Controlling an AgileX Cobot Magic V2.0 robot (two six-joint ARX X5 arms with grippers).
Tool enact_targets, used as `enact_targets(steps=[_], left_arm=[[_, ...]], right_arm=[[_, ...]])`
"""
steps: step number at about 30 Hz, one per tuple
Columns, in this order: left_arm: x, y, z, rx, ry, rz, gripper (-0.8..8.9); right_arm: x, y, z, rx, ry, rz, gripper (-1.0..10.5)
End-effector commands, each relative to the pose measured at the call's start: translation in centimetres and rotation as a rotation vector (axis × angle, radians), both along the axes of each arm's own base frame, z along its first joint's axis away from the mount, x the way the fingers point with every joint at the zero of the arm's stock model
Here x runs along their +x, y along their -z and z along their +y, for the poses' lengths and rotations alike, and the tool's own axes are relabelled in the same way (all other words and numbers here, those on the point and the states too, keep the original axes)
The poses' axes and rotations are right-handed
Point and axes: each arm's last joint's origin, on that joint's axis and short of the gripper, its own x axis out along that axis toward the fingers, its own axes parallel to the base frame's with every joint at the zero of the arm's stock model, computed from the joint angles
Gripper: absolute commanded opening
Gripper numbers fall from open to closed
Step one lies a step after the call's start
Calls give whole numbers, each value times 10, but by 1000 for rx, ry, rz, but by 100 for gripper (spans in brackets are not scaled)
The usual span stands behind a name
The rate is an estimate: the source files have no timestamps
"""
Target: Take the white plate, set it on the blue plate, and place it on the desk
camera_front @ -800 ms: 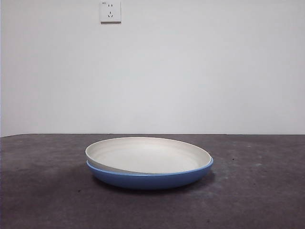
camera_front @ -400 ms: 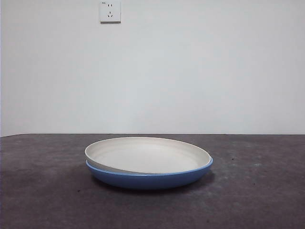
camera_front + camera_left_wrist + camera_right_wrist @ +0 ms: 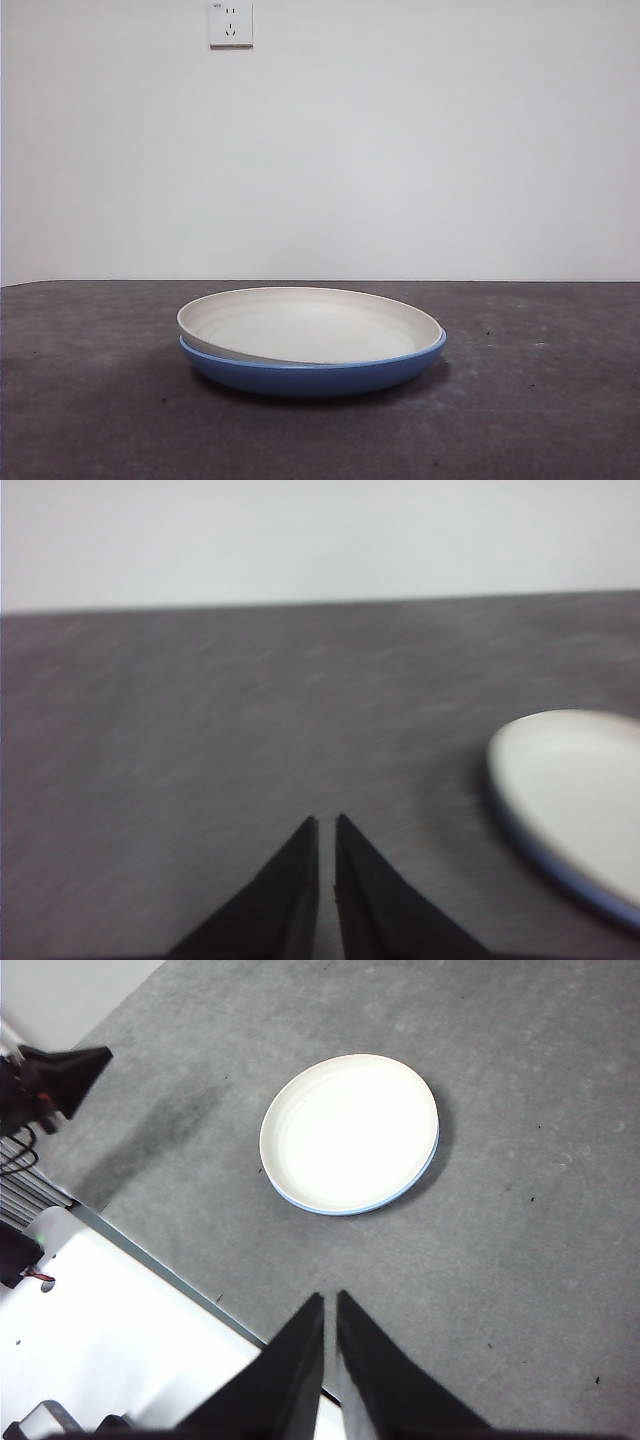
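While the white plate point(image 3: 310, 322) is sitting tilted in the blue plate point(image 3: 315, 375) on the desk point(image 3: 90, 400), the right arm is waiting clear and the left arm is moving down. Left gripper point(image 3: 326, 825) and right gripper point(image 3: 329, 1302) are each holding their jaws closed on nothing.

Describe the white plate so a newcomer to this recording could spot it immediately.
Start at the dark desk below the pale wall. Near its middle sits a stack of two plates. The white plate is the upper one, matte cream, resting slightly off-centre in the glossy blue plate beneath it.
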Motion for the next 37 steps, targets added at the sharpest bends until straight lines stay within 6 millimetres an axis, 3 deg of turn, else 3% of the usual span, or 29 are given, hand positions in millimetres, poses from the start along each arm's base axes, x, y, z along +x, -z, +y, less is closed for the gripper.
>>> enact_targets(steps=[1,5,18,37], left_arm=[[1,4,4,9,-129,-20,28],[0,12,7,20,-216,-19,28],[-2,27,9,2,-238,58,28],[0,28,9,38,-235,32,28]], right_arm=[[0,-4,0,1,-9,-23,19],[0,-4,0,1,-9,-23,19],[0,-4,0,1,-9,-23,19],[0,-4,0,1,-9,-23,19]])
